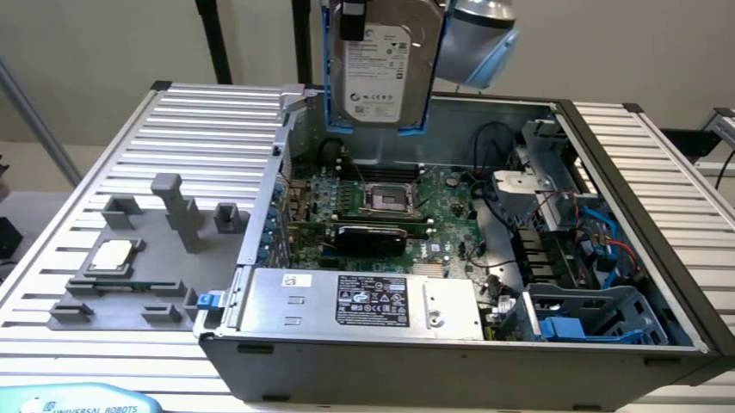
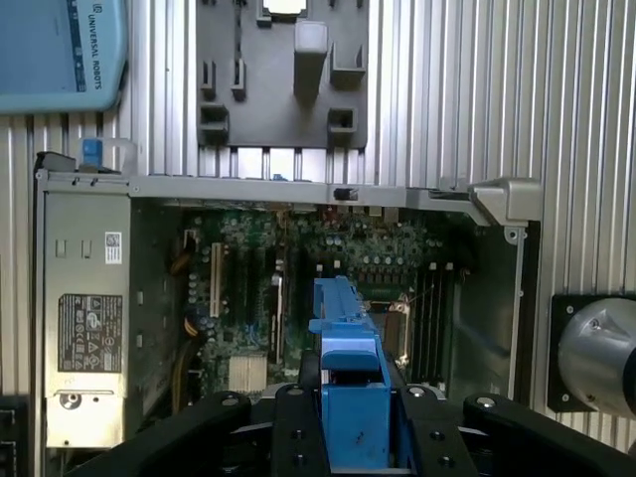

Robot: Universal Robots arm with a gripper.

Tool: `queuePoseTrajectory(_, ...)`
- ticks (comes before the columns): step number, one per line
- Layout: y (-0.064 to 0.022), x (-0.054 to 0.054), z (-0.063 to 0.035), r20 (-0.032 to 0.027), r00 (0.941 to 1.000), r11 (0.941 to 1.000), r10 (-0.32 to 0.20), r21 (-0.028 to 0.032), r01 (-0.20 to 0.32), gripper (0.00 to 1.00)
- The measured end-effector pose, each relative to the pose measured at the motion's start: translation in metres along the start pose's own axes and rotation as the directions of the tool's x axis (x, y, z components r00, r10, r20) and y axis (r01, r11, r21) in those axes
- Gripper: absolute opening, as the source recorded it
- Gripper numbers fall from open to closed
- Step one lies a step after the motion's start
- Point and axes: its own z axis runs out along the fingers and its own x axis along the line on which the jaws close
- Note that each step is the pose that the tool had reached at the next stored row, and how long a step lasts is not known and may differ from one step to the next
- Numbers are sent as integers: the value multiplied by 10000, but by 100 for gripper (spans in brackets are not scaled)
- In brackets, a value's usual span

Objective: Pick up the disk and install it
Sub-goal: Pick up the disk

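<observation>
At the exterior view's left, a grey fixture plate [image 1: 138,267] lies on the ribbed table [image 1: 195,129], and the small square processor chip [image 1: 112,255] rests on it. In the middle, the disk [image 1: 383,64] hangs upright over the open computer case [image 1: 460,357], well above the motherboard [image 1: 379,219]. The gripper [image 2: 356,442] is closed on the blue frame of the disk, with one black finger [image 2: 298,427] at each side (the wrist view shows this best). By my judgement, this hold leaves the label face free and points the narrow edge down into the case. At the right, low in the case, the blue drive cage [image 1: 586,314] stands with its top open, well apart from the disk. The installing is not yet done.
</observation>
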Motion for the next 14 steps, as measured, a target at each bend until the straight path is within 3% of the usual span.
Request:
queuePoseTrajectory(7,-312,104,-9,19,10000,10000,-1,0,1,33)
queuePoseTrajectory(14,-551,241,-14,24,10000,10000,-2,1,2,33)
